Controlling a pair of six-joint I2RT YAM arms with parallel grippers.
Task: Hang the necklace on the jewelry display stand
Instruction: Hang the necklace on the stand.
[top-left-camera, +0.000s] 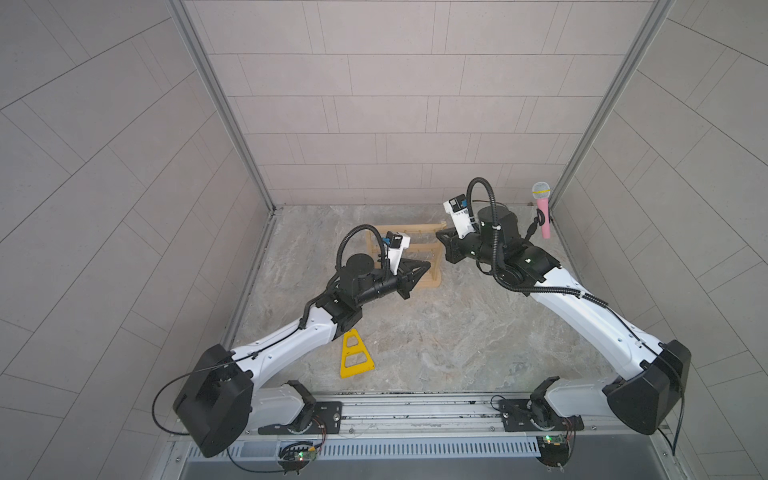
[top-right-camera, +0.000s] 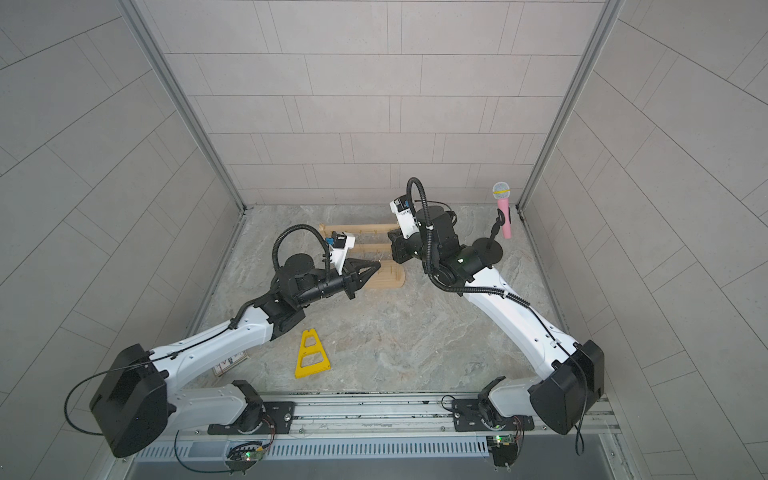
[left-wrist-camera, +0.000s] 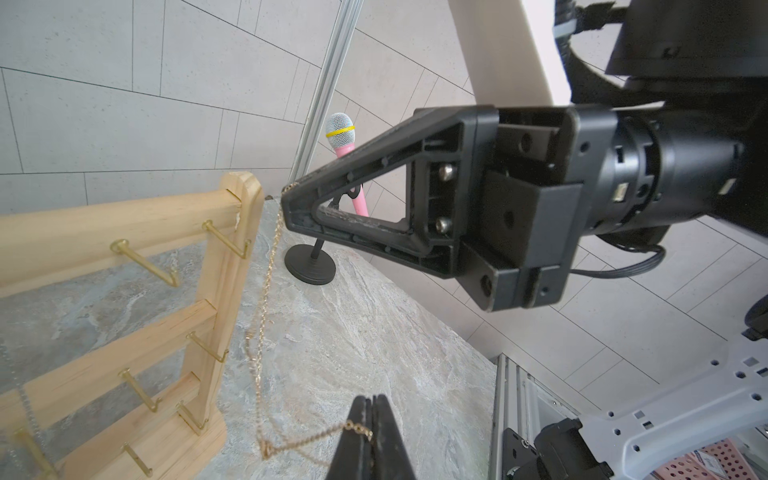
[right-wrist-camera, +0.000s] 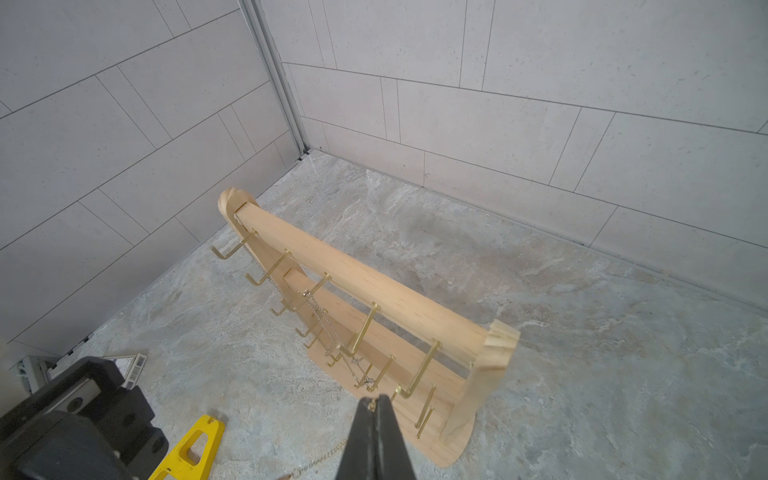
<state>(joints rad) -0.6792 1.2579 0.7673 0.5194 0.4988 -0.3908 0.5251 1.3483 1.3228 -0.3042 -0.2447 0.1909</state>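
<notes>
While the left gripper (left-wrist-camera: 371, 400) and the right gripper (left-wrist-camera: 291, 199) are each clamped tight on the gold necklace (left-wrist-camera: 266, 299), its chain sags in the air between them, just beside the end upright of the jewelry display stand (left-wrist-camera: 226, 266), which stands near the middle of the far edge of the desk (top-left-camera: 415, 332).

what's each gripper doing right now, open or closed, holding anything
left gripper: closed, pinching the gold necklace
right gripper: closed, pinching the same necklace further along
</notes>
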